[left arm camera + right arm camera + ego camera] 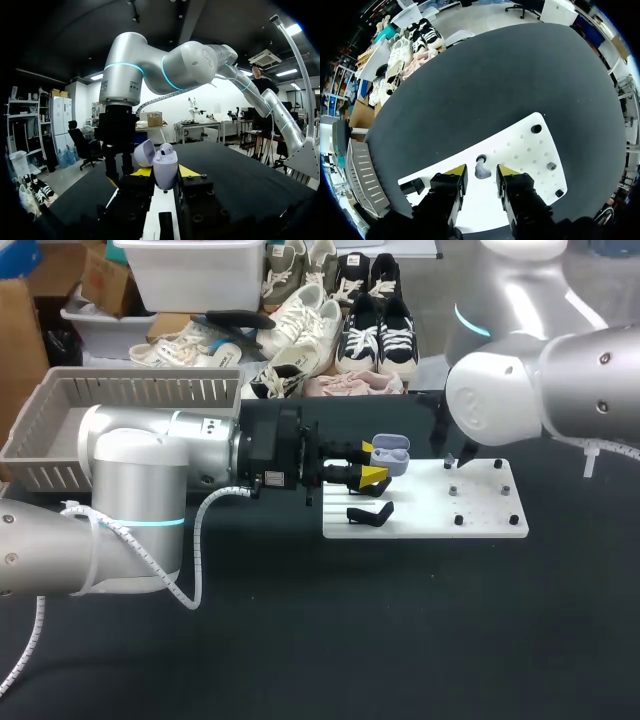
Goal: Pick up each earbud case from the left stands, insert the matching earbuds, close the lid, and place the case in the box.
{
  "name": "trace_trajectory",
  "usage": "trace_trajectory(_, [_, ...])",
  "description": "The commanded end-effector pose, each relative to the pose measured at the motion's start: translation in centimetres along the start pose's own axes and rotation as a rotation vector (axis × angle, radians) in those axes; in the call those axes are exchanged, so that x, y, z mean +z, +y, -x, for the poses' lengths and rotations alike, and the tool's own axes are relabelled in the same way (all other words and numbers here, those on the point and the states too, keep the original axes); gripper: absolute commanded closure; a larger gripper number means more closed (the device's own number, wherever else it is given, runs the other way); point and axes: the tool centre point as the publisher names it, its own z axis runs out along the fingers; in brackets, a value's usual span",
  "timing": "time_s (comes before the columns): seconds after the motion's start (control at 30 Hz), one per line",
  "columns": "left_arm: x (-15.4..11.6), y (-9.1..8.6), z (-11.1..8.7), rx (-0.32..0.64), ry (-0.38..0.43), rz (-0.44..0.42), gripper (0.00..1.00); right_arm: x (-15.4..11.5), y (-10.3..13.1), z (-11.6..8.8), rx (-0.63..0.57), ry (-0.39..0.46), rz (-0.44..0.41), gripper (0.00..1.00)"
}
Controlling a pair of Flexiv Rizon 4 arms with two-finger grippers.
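The left arm's gripper (pixel 371 461) lies level over the black table (pixel 300 640), just past its centre toward 2 o'clock. Its yellow-tipped fingers (pixel 142 171) are clamped on a pale lavender plastic earbud case (pixel 390 452). The left wrist view shows the case upright with its rounded lid (pixel 144 152) swung open and one white earbud (pixel 166 149) seated in it. The case is held over the 10 o'clock corner of a flat white pegboard (pixel 480 505). An empty black hooked stand (pixel 368 512) sits at 6 o'clock from the case. The right arm's gripper (pixel 481 170) hangs over the same board, its fingers apart. A small grey earbud (pixel 481 172) lies between them, touching neither. A grey slatted plastic basket (pixel 60 390) stands at the table's 10 o'clock edge.
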Motion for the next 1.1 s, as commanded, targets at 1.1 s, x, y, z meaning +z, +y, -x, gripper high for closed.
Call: trace_trajectory(1.1, [0.01,0.03,-0.05,0.001,-0.001,0.001,1.0,0.57,0.11,-0.25,-0.01,0.013,-0.01,1.0])
